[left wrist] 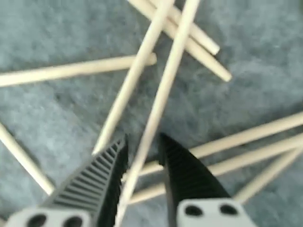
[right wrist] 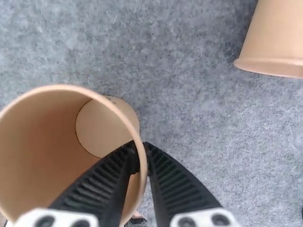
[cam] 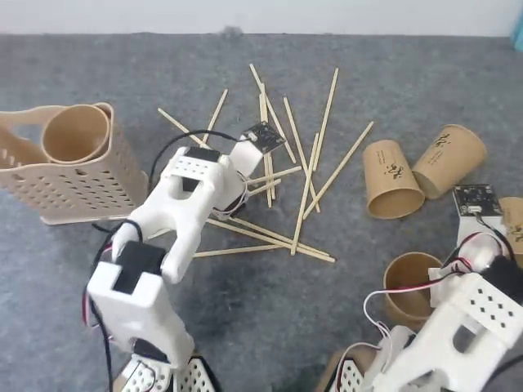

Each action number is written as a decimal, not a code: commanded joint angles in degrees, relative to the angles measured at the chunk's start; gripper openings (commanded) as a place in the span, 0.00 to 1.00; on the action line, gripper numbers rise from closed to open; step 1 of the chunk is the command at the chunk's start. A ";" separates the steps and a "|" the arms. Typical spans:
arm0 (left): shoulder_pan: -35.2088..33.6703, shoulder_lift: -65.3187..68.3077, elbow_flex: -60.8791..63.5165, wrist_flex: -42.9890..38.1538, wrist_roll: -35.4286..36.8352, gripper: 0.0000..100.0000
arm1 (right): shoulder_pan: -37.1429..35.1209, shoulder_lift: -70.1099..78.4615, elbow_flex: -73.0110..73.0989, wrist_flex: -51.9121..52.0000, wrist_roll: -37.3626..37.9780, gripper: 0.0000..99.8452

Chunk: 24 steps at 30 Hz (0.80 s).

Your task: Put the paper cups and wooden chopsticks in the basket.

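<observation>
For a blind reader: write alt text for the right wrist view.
The right gripper pinches the rim of a paper cup, one finger inside and one outside. A second cup is apart from it on the grey mat.

Overhead and left-wrist (close) share chopsticks (left wrist: 158,99).

A grey, felt-like cloth (cam: 425,73) covers the whole worktop (cam: 49,269), its surface fuzzy and faintly mottled. Beyond the worktop's far edge runs a plain white wall (cam: 327,15). At the far right corner a turquoise sliver (cam: 519,33) juts in, too little to identify.
</observation>
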 commanded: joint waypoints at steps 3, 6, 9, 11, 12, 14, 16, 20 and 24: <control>1.14 0.79 -3.12 2.90 -0.26 0.01 | -0.13 0.22 -0.35 -1.80 0.35 0.01; 1.85 0.26 -2.95 4.75 -0.26 0.01 | -0.31 0.13 -0.35 -1.80 0.26 0.01; 2.99 -1.41 -3.56 8.53 -0.26 0.01 | -0.31 0.13 -0.35 -1.71 0.26 0.01; 3.08 -5.01 -4.00 10.90 -0.26 0.01 | -0.31 -0.13 -0.35 -1.63 0.26 0.01; 3.08 -7.74 -4.00 11.96 -0.26 0.01 | -0.31 -0.31 -0.35 -1.45 0.26 0.01; 2.73 -14.07 -3.82 13.89 -0.18 0.01 | -0.31 -0.31 -0.35 -1.27 0.26 0.01; 2.46 -21.01 -3.65 16.09 -0.18 0.01 | 0.04 -0.31 -0.35 -1.27 0.44 0.01; 0.00 -34.99 -3.82 17.76 -0.09 0.01 | 0.04 -0.13 -0.26 -1.19 0.62 0.01; -4.04 -47.03 -4.00 17.14 1.67 0.01 | -0.22 -0.22 -0.26 -1.19 0.44 0.01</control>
